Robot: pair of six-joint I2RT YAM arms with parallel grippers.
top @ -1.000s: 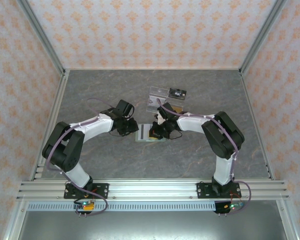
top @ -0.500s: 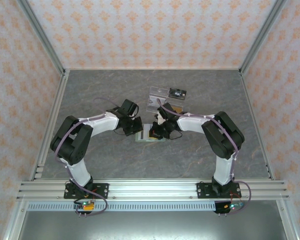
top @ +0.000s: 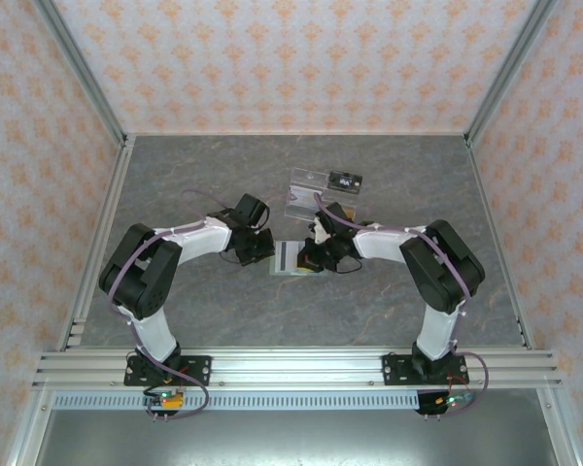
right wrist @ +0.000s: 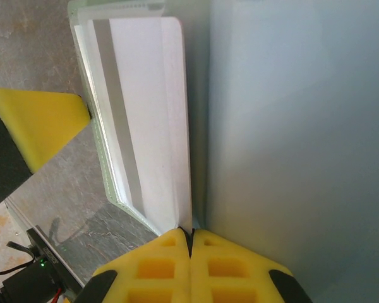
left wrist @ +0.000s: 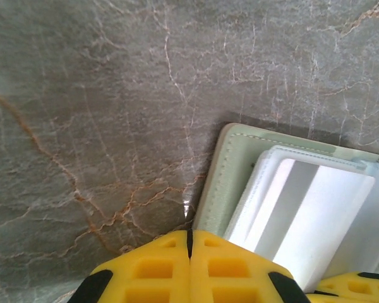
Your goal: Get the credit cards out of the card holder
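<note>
The card holder [top: 286, 256] lies open mid-table, sage-green rim [left wrist: 220, 183] up. A white credit card [left wrist: 303, 214] with a grey stripe lies on its left half. My left gripper [left wrist: 190, 233] is shut with nothing between its fingers, its tips at the holder's left edge [top: 268, 249]. My right gripper [right wrist: 191, 234] is shut at the holder's right side [top: 310, 258]. The white card's [right wrist: 145, 95] corner runs into the seam between its fingers. The blue-grey inner face [right wrist: 290, 126] stands right beside them.
A clear acrylic stand [top: 307, 190] with a black card stands just behind the holder. The grey marble table [top: 204, 175] is fenced by metal rails and patterned walls. The left gripper's yellow finger [right wrist: 35, 126] shows beside the holder.
My left gripper has closed and moved right up to the holder's left edge. The right arm has shifted slightly to the right, still shut.
</note>
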